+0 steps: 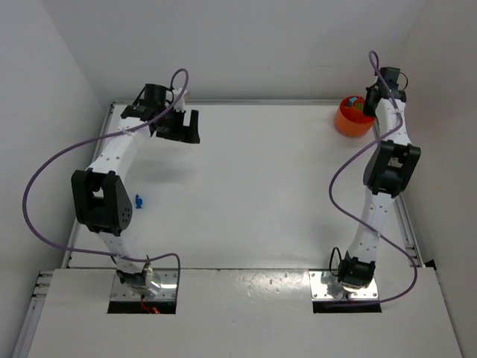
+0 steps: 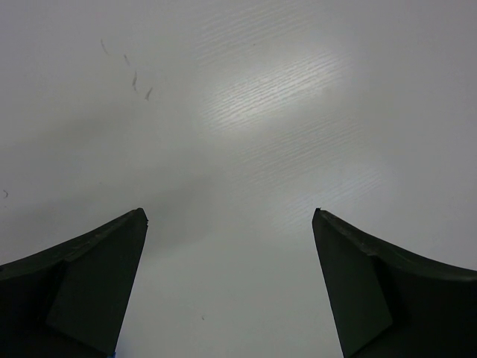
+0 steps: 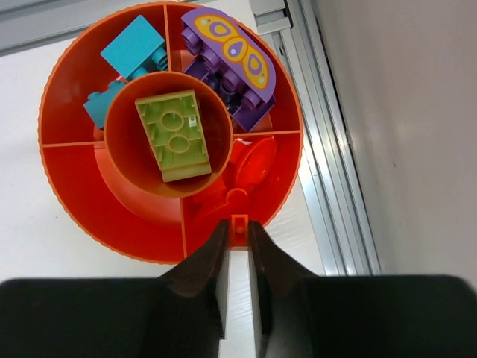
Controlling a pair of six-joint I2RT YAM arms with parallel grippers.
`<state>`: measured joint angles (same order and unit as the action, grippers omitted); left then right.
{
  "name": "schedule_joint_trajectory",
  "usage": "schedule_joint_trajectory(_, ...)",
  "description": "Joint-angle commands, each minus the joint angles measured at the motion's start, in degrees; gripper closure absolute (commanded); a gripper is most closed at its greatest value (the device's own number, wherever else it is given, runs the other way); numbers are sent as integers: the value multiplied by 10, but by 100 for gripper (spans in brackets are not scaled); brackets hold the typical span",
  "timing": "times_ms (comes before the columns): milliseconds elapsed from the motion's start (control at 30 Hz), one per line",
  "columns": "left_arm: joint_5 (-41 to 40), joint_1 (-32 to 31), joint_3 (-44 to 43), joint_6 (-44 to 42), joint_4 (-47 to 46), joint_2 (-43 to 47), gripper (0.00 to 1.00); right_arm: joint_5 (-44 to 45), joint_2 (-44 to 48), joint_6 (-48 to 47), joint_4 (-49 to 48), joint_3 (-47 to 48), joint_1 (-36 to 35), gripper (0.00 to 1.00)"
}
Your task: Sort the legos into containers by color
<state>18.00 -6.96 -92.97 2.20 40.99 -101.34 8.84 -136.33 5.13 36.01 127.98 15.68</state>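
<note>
Blue plastic, one tiny lego brick (image 1: 139,200) lies on the white tabletop (image 2: 246,112) at the left, just beside the left arm's elbow. Farther back, the left jaws hang wide open over bare surface, holding nothing. At the far right corner sits the round bright-orange plastic tub (image 3: 56,112). Cyan bricks (image 3: 134,48) lie in its far-left compartment, a purple patterned brick (image 3: 231,52) in its far-right one and a yellow-green brick (image 3: 177,134) in its centre cup. The right jaws stand a narrow slit apart over its near rim with a small orange piece (image 3: 238,225) between their tips; I cannot tell whether they grip it.
</note>
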Motion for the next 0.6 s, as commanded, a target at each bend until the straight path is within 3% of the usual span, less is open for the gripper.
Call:
schedule_joint_trajectory(0, 2, 7, 19, -1, -21, 40, 0, 0, -4, -4, -21, 33, 4, 83)
schedule_joint_trajectory(133, -4, 7, 64, -1, -55, 66, 0, -7, -15, -4, -21, 33, 4, 79)
schedule_joint_trajectory(300, 1, 7, 154, -6, -165, 140, 0, -14, -15, -4, -26, 39, 4, 76)
schedule_joint_trajectory(567, 21, 7, 167, -6, -181, 146, 0, -31, -15, -4, -26, 44, 4, 73)
